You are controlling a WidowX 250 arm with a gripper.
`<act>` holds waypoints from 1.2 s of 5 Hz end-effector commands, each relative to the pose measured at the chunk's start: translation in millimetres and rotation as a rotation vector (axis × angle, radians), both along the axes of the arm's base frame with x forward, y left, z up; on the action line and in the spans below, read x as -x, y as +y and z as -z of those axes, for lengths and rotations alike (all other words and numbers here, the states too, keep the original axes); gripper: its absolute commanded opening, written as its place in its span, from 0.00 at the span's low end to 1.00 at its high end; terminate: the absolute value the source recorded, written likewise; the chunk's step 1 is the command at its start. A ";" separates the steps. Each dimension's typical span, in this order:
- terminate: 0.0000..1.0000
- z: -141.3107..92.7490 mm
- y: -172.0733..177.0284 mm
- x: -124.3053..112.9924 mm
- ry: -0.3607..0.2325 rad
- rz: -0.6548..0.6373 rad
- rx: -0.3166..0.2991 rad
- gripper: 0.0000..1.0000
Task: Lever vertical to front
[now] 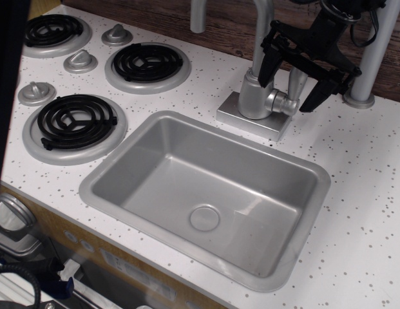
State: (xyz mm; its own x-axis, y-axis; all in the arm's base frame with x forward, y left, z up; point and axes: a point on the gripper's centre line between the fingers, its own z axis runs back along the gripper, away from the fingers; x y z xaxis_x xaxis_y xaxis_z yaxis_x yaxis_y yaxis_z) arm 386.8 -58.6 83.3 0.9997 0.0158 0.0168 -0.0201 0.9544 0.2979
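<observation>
The lever [295, 82] is a small silver-grey paddle standing about upright from its round hub [282, 102] on the right side of the tap's cylindrical body [252, 96]. My black gripper [286, 92] hangs over it from the upper right, open. One finger [266, 69] is left of the lever, in front of the tap body. The other finger [314, 96] is to its right. The lever stands in the gap between them; I cannot tell whether either finger touches it.
The grey sink basin [122, 161] lies just in front of the tap base [241, 119]. The curved spout [263, 26] rises behind the gripper. A grey pole [373, 58] stands at the right. Stove burners [76, 122] and round knobs [36, 92] are at the left.
</observation>
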 end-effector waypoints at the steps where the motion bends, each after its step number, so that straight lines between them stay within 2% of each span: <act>1: 0.00 -35.8 -1.4 -11.9 -0.156 0.058 0.033 1.00; 2: 0.00 -36.3 -2.5 -16.4 -0.220 0.087 0.048 1.00; 3: 0.00 -39.7 -3.7 -18.5 -0.267 0.112 0.024 1.00; 4: 0.00 -41.6 -2.2 -25.7 -0.286 0.125 0.012 1.00; 6: 0.00 -35.7 1.1 -40.6 -0.277 0.152 0.045 1.00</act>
State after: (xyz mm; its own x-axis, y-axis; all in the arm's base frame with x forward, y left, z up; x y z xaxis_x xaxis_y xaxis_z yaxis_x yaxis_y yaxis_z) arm 424.0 -59.2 94.3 0.9631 -0.1249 0.2384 0.0653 0.9677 0.2436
